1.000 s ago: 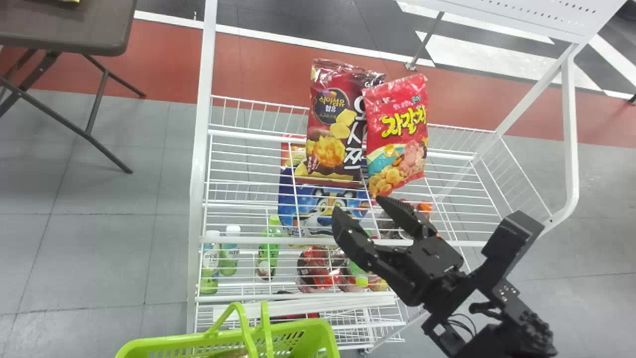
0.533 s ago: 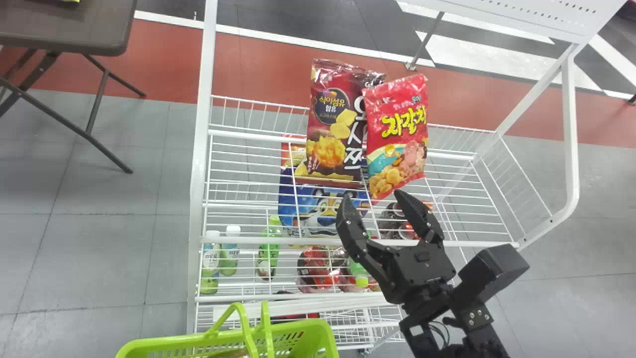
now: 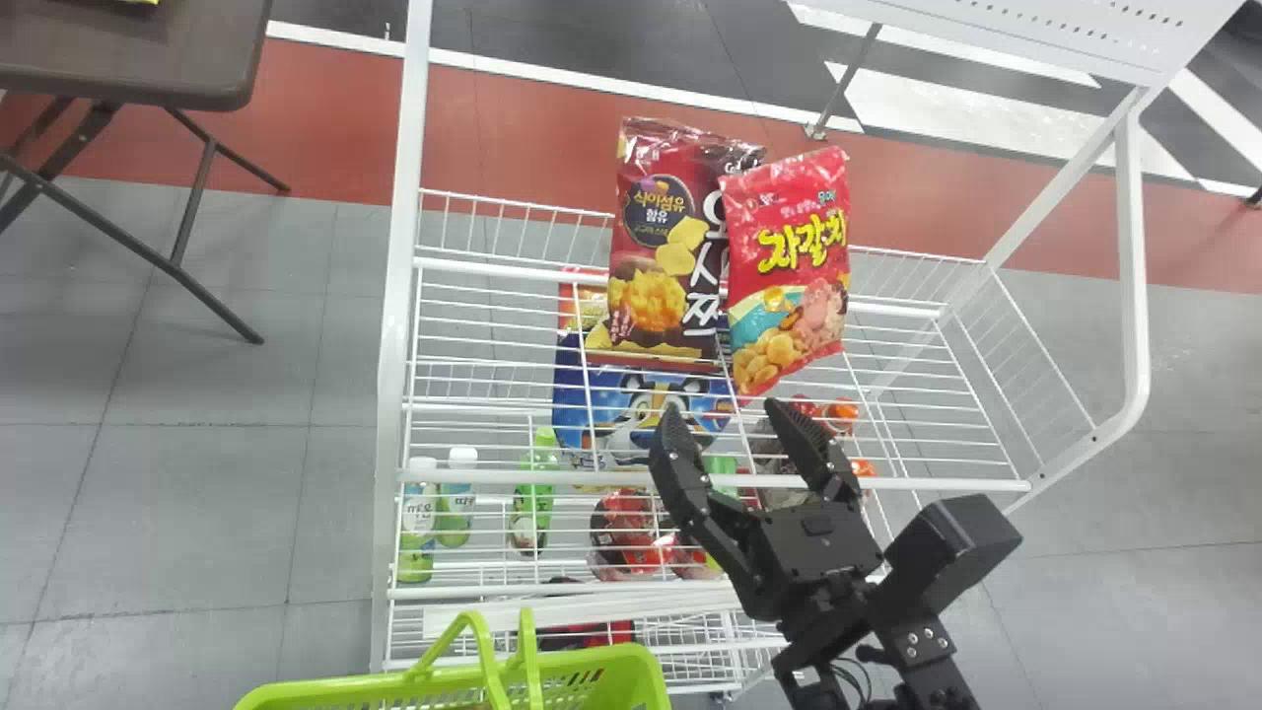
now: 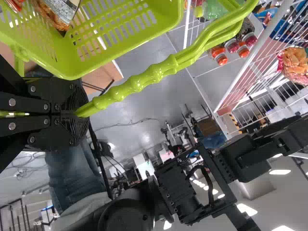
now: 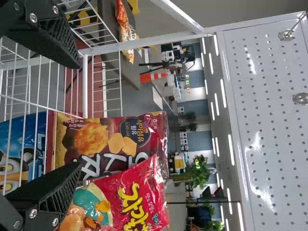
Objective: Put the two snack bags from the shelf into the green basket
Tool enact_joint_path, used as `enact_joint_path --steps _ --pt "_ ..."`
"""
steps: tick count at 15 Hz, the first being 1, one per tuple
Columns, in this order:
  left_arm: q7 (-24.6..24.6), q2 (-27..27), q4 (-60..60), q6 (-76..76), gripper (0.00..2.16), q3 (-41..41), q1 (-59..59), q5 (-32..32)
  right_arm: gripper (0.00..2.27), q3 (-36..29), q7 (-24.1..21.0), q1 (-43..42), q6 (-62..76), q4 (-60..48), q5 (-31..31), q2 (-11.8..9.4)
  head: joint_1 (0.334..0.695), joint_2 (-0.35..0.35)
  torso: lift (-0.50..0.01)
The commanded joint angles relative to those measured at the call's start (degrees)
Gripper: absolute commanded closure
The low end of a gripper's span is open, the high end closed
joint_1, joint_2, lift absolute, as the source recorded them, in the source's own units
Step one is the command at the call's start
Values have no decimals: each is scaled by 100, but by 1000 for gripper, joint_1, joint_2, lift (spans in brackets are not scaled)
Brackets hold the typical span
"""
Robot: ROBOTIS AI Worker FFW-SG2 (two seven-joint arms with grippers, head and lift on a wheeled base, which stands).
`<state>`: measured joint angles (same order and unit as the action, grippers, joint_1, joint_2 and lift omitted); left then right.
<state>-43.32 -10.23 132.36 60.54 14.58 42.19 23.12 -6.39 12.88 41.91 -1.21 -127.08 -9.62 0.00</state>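
The bright bag point(image 3: 789, 266) and the dark bag point(image 3: 661, 271) stand overlapping on the shelf point(image 3: 473, 475). At the shelf's front, the right gripper point(image 3: 723, 419) has parted, unloaded jaws. Closing off-centre could knock the bright bag over or snag its neighbour, because they overlap. The right wrist view shows that overlap more plainly than the head view. The left wrist view reveals the left gripper's point(image 4: 79, 113) jaws clenched on the handle point(image 4: 139, 82) of the basket point(image 3: 646, 675), before the shelf.

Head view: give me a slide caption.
Right gripper open before two snack bags on the wire shelf, green basket nearby.
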Motion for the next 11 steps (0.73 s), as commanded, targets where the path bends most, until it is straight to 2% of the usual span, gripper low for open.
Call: enact_joint_path --steps 1,11 --pt "-1 -14 9 -11 1808 18 8 0 110 15 -14 10 -51 -1 4 5 695 -350 -11" --pt "-9 -58 123 7 1808 53 105 -62 110 24 -22 150 -332 -230 -48 5 695 -350 -11"
